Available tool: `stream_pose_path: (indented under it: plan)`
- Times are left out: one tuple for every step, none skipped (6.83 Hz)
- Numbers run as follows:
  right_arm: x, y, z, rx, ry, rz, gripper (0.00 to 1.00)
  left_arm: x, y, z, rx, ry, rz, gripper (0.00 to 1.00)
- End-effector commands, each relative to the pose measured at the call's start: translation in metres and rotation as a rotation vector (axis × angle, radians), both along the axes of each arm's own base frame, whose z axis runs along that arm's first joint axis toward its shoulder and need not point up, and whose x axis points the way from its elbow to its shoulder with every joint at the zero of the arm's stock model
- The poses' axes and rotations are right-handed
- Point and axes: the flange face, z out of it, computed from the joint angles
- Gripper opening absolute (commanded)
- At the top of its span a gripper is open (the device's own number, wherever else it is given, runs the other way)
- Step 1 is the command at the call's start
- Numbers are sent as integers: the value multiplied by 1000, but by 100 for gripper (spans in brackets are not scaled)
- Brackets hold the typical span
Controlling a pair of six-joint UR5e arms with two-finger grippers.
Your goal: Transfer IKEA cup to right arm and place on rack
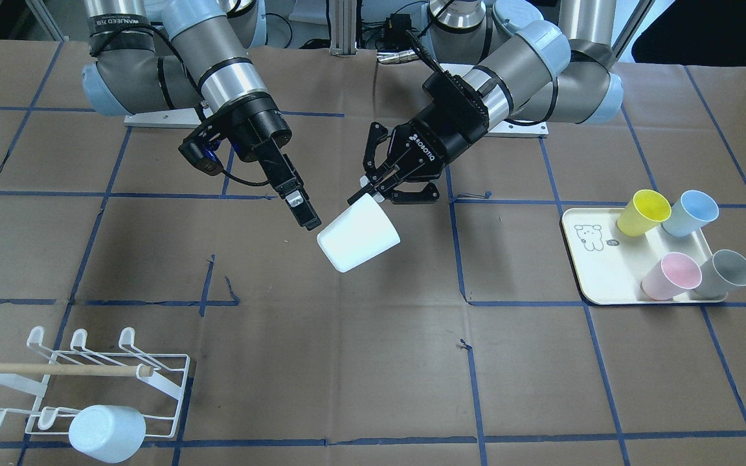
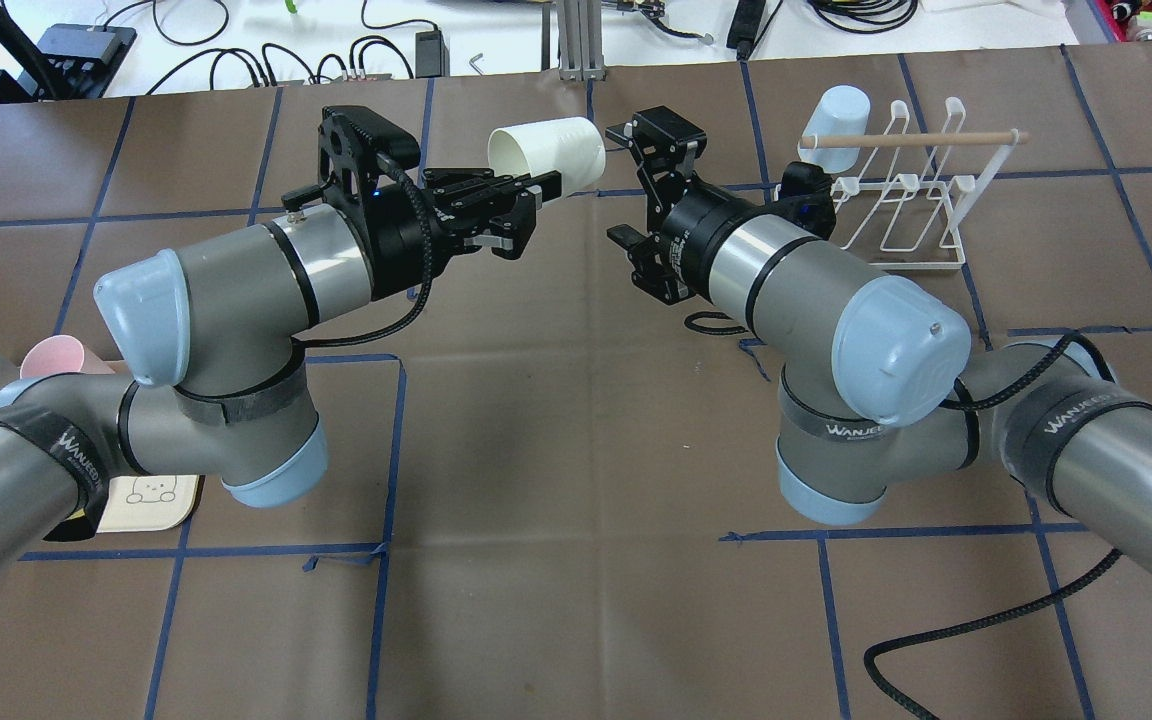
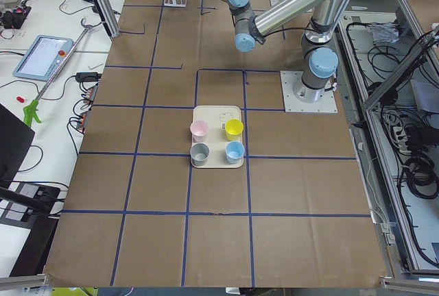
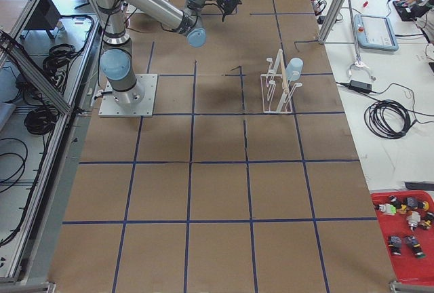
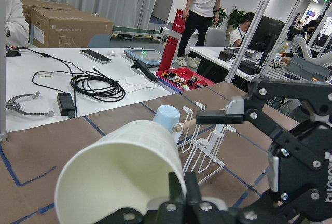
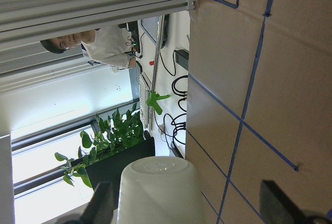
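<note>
One brown table (image 1: 373, 362), blue tape grid (image 1: 528, 303), cup (image 1: 359, 234) aloft, white benches (image 5: 31, 86) beyond

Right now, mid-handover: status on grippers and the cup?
Left gripper shut on white cup, by the rim, off table. Right gripper open at its base, not gripping. Rack holds one pale blue cup; other pegs free.
</note>
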Motion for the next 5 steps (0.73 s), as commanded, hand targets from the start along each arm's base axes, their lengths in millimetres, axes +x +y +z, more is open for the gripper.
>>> stream_pose_path:
  plan:
    - [11, -7, 6, 6, 0, 13, 98, 0, 0, 0, 1, 0, 0, 1]
    - [16, -16, 4, 3, 6, 8, 98, 0, 0, 1, -1, 0, 0, 2]
    - [24, -24, 5, -3, 5, 17, 98, -1, 1, 1, -1, 0, -2, 2]
    - [27, -32, 5, -9, 4, 21, 98, -1, 1, 1, -1, 0, -2, 2]
    - [30, -39, 5, -10, 4, 21, 98, -1, 1, 1, -2, 0, -2, 2]
